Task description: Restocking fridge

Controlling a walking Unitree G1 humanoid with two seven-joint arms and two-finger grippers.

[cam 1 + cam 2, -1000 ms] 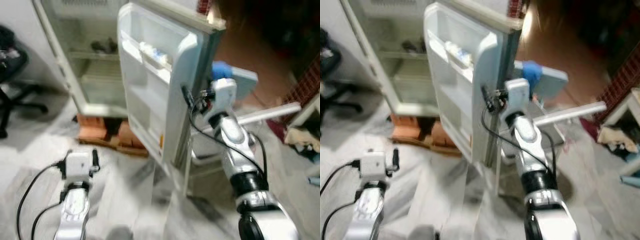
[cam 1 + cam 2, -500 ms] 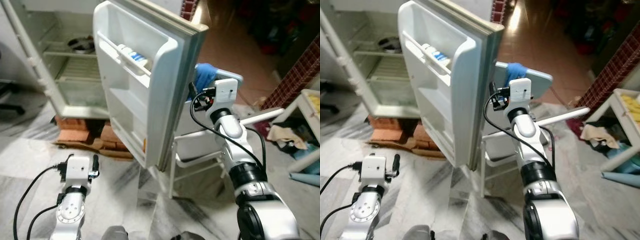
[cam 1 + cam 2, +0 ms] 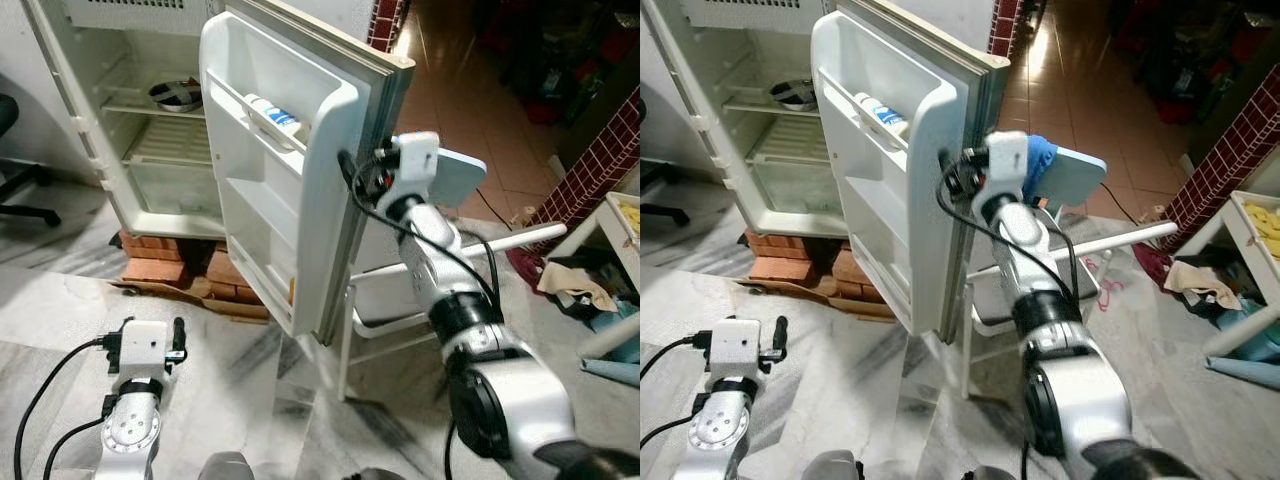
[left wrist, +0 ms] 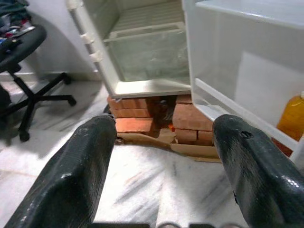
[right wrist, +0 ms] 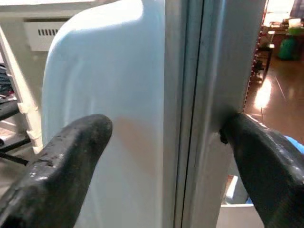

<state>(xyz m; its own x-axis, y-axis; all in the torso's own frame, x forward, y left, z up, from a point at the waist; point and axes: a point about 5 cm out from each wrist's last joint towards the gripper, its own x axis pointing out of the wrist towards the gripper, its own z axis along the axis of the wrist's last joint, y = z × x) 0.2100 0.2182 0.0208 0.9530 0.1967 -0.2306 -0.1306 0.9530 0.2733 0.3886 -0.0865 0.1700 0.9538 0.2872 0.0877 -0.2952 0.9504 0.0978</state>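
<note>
Right end effector point(image 5: 161, 142), fingers spread, straddles the open fridge door's point(image 3: 290, 190) free edge at mid-height.

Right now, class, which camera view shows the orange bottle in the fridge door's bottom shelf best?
The left wrist view: the orange bottle stands large behind the shelf rail of the fridge door. The left eye view gives a thin orange sliver at the door's foot; the right wrist view faces the door's edge.

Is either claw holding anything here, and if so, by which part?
The right claw straddles the free edge of the open fridge door, one finger on each face; whether it is clamped cannot be told. The left claw is open, holding nothing.
</note>
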